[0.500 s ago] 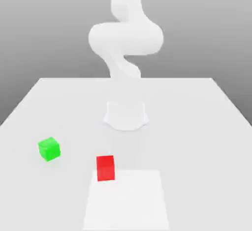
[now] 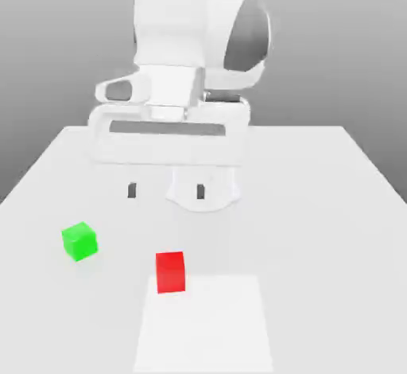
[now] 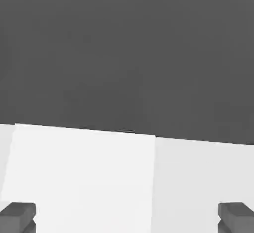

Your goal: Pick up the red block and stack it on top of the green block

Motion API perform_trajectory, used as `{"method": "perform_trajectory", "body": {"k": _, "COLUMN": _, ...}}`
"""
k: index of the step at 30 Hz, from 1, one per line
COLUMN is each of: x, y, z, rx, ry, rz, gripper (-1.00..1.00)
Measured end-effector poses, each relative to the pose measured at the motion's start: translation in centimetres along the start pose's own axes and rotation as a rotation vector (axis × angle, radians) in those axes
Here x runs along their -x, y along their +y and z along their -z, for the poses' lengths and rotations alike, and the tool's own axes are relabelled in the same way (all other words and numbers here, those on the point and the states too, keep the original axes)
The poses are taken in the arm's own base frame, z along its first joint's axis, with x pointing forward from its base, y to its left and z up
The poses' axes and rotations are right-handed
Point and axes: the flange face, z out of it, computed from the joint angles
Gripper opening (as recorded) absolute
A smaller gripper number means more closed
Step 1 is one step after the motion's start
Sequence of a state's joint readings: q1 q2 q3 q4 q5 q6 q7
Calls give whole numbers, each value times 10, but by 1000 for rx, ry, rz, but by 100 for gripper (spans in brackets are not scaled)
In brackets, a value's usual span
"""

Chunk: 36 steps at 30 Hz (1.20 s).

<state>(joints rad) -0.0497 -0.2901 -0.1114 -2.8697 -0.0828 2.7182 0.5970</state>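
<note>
so the red block (image 2: 170, 273) sits nearly square-on, green block (image 2: 79, 241) is turned cornerwise, neither has a long axis, gripper (image 2: 166, 191) jaws spread wide

My exterior view faced the arm's base (image 2: 203, 188) across the desk (image 2: 318, 245), looking down from beyond the white patch (image 2: 205, 325). My hand view looked from between the jaws (image 3: 127, 218), closer in; both shared the patch and desk.
</note>
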Motion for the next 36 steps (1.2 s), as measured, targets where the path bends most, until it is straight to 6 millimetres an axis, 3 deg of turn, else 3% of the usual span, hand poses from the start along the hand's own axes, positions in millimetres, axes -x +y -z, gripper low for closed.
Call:
{"method": "perform_trajectory", "body": {"k": 3, "x": 27, "y": 27, "z": -71, "rx": 50, "ry": -95, "rz": 14, "gripper": 0}}
{"method": "perform_trajectory", "body": {"k": 8, "x": 41, "y": 38, "z": -124, "rx": 66, "ry": -119, "rz": 19, "gripper": 0}}
{"method": "perform_trajectory", "body": {"k": 9, "x": 43, "y": 40, "z": -130, "rx": 67, "ry": -120, "rz": 19, "gripper": -100}}
{"method": "perform_trajectory", "body": {"k": 16, "x": 43, "y": 40, "z": -132, "rx": 67, "ry": -121, "rz": 18, "gripper": -100}}
{"method": "perform_trajectory", "body": {"k": 24, "x": 37, "y": 36, "z": -75, "rx": 66, "ry": -122, "rz": 19, "gripper": -100}}
{"method": "perform_trajectory", "body": {"k": 28, "x": 22, "y": 59, "z": -61, "rx": 78, "ry": -110, "rz": -109, "gripper": -100}}
{"method": "perform_trajectory", "body": {"k": 36, "x": -5, "y": 124, "z": -43, "rx": 102, "ry": -85, "rz": -445, "gripper": -100}}
